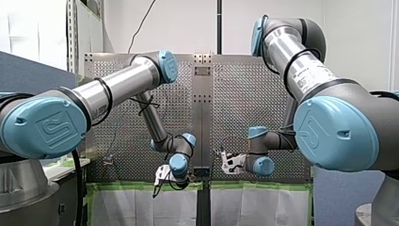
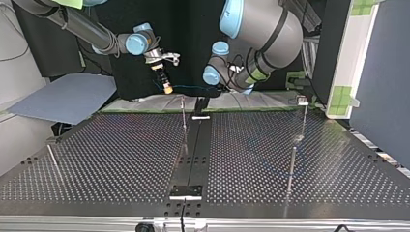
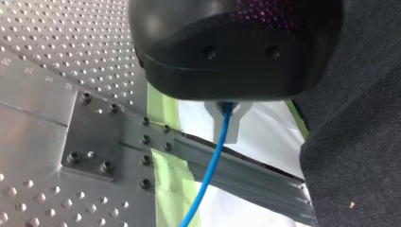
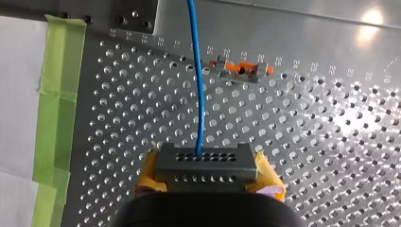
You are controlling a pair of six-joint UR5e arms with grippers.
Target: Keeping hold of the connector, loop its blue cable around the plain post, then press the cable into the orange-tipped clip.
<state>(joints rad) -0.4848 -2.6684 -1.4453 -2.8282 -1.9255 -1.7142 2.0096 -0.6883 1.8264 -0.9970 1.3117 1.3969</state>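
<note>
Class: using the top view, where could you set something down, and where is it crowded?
Bare: table between the view's left post and centre rail. Crowded: far edge, with my right gripper, my left gripper and the blue cable.

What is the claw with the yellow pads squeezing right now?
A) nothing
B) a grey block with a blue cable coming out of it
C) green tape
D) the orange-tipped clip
B: in the right wrist view my right gripper clamps the grey connector between its yellow pads, with the blue cable running out of it; the orange-tipped clip lies ahead, apart.
</note>
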